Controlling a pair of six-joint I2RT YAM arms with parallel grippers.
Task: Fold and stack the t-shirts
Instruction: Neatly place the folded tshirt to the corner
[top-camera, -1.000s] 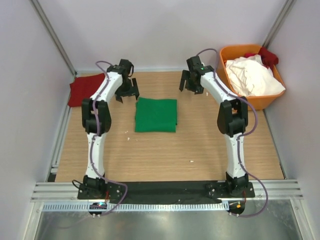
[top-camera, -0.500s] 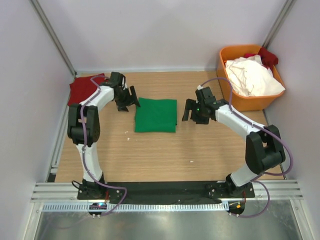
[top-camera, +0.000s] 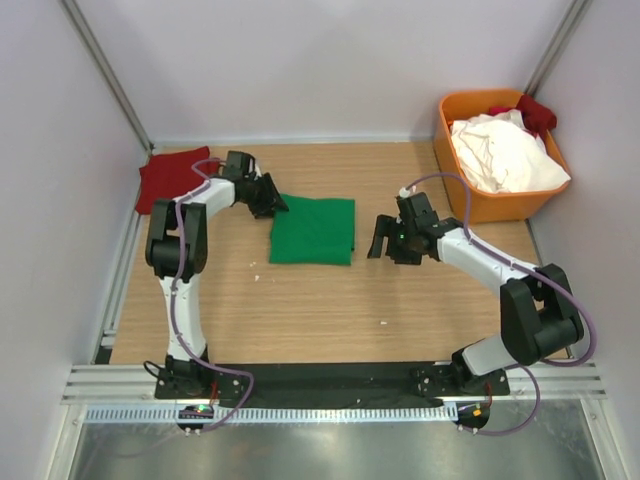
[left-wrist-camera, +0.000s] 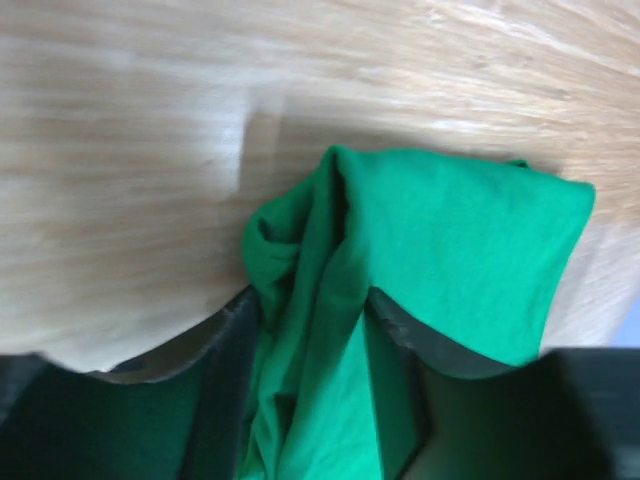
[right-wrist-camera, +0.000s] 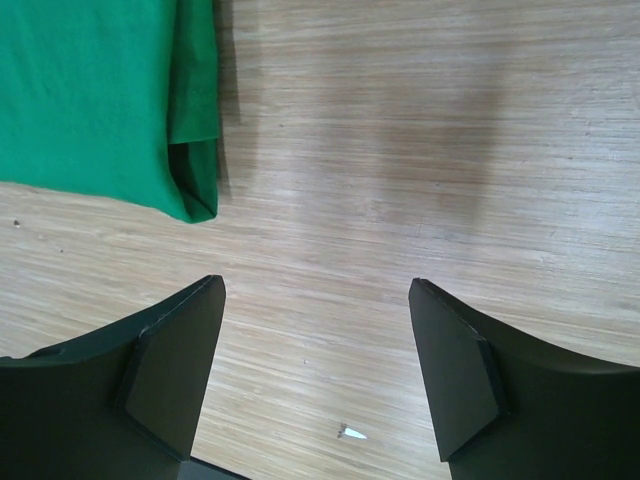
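A bright green t-shirt (top-camera: 312, 230), folded into a square, lies on the wooden table (top-camera: 330, 310). My left gripper (top-camera: 272, 202) is at its far left corner. In the left wrist view the gripper (left-wrist-camera: 315, 340) is closing on a bunched fold of the green t-shirt (left-wrist-camera: 450, 250). My right gripper (top-camera: 385, 238) is open and empty, just right of the shirt's near right corner. In the right wrist view the gripper (right-wrist-camera: 315, 370) hovers over bare wood, with the green t-shirt (right-wrist-camera: 90, 90) at the upper left. A dark red t-shirt (top-camera: 165, 180) lies at the far left.
An orange bin (top-camera: 505, 207) stands at the far right corner, holding crumpled white t-shirts (top-camera: 500, 150) and a red one (top-camera: 535, 110). Grey walls close the table in on the left, back and right. Small white specks (right-wrist-camera: 352, 433) lie on the wood.
My left gripper has moved right from beside the shirt onto its far left corner and is closing on the cloth. My right arm swung down from the far side to just right of the shirt.
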